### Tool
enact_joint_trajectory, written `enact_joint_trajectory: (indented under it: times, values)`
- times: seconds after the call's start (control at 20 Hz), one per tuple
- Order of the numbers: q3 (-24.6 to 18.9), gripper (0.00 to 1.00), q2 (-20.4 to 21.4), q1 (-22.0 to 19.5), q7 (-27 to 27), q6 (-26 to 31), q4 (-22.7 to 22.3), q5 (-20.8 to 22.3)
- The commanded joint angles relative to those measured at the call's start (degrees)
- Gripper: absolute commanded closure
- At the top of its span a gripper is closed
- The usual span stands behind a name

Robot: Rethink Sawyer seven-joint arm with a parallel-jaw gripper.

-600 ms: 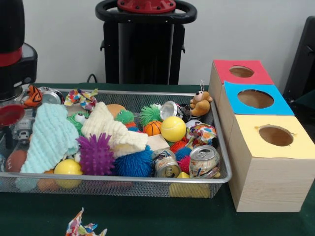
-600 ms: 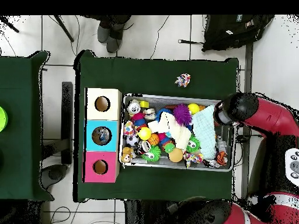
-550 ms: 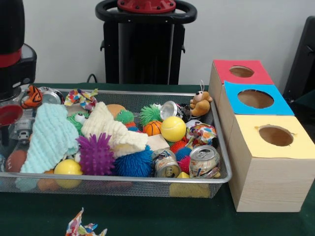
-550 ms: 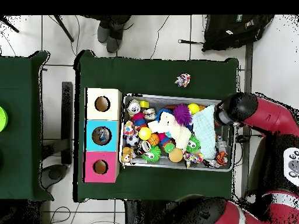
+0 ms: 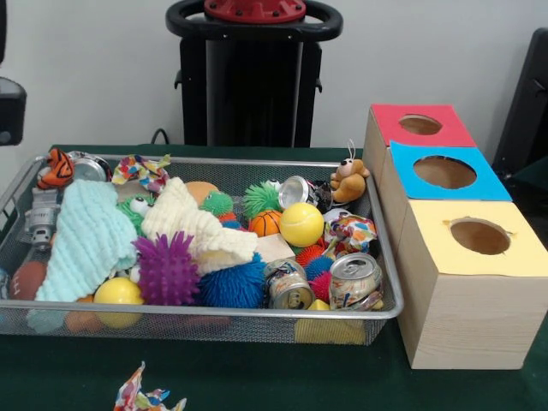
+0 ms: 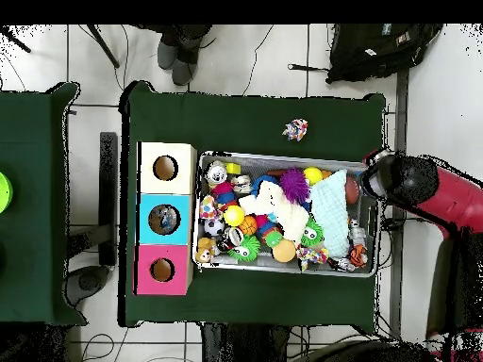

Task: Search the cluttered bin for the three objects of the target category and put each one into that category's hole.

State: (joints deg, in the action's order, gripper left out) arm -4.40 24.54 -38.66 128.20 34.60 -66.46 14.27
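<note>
Since the earlier frames the arm (image 6: 429, 189) has drawn back off the wire bin's (image 5: 257, 312) end farthest from the three boxes (image 5: 467, 282), and whether its gripper is open or closed I cannot tell, while the cans (image 5: 354, 281), balls and cloths lie inside the bin.

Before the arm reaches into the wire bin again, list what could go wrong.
The crushed silver can leans against the wire mesh bin's front rim, so a nudge might tip it out. The pale mint knitted cloth lies beside a yellow ball and may hide targets. Spiky purple and blue balls sit packed together, so a grasp could snag both.
</note>
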Motion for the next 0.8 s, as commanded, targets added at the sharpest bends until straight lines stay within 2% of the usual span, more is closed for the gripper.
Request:
enact_joint_trajectory:
  times: [0.05, 0.15, 0.3, 0.45, 0.8]
  values:
    - [-6.33, 1.00, 3.43, 0.24, -15.16, 12.12, -5.09, 1.22]
    - [-5.50, 1.00, 3.58, 0.89, -15.26, 16.06, -3.68, 1.63]
    - [-6.47, 1.00, 3.19, 0.32, -14.76, 15.19, -3.81, 1.34]
    - [-7.73, 1.00, 3.18, -0.50, -12.68, 13.12, -5.98, 0.33]
    - [-8.17, 1.00, 4.91, -0.75, -9.18, 16.77, -9.28, -1.96]
